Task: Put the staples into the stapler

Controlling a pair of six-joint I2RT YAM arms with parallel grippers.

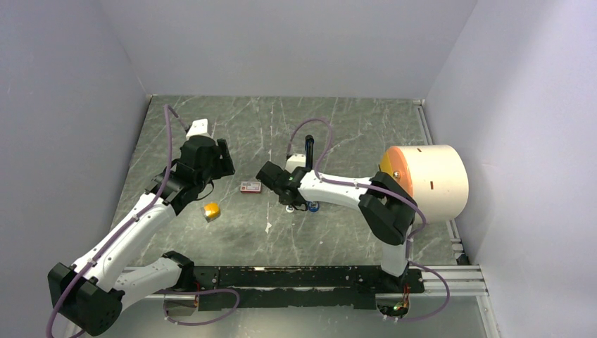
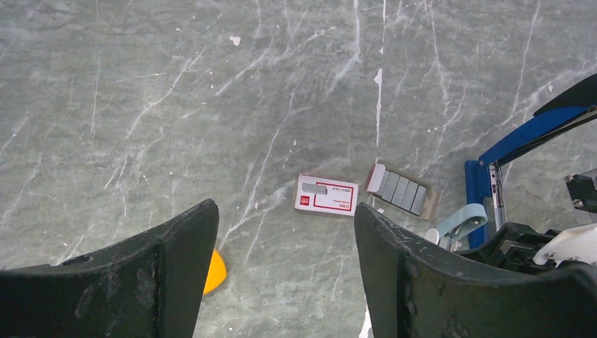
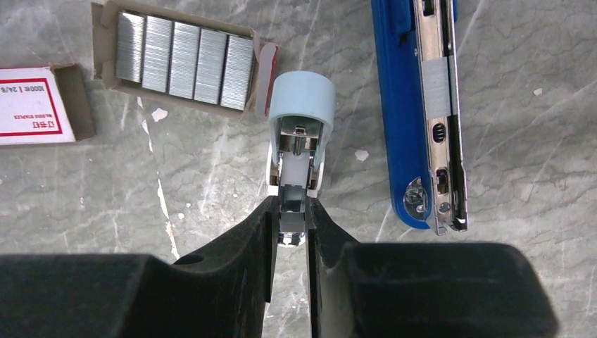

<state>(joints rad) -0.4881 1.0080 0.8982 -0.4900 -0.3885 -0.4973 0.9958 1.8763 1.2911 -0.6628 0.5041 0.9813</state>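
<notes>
Two grippers at work, the staplers lying open, staples waiting in their tray.
On the grey marbled table (image 3: 535, 232) the blue stapler (image 3: 398, 105) lies with its metal rail facing up; whether that rail holds anything I cannot tell. The left gripper (image 2: 285, 211) hangs above with fingers spread wide, carrying nothing. The right gripper (image 3: 292, 208) is pinched narrow on a small block of staples, at the metal rail of an open pale-blue stapler between the blue one and the tray. The red-and-white box sleeve (image 3: 28, 105) lies just beside the open tray (image 3: 101, 28), where the staples (image 3: 184, 65) sit in five blocks side by side. Done well, I judge, the right gripper keeps its block level so it stays whole, lays it legs-down, square along the pale-blue stapler's rail, and lets go.
</notes>
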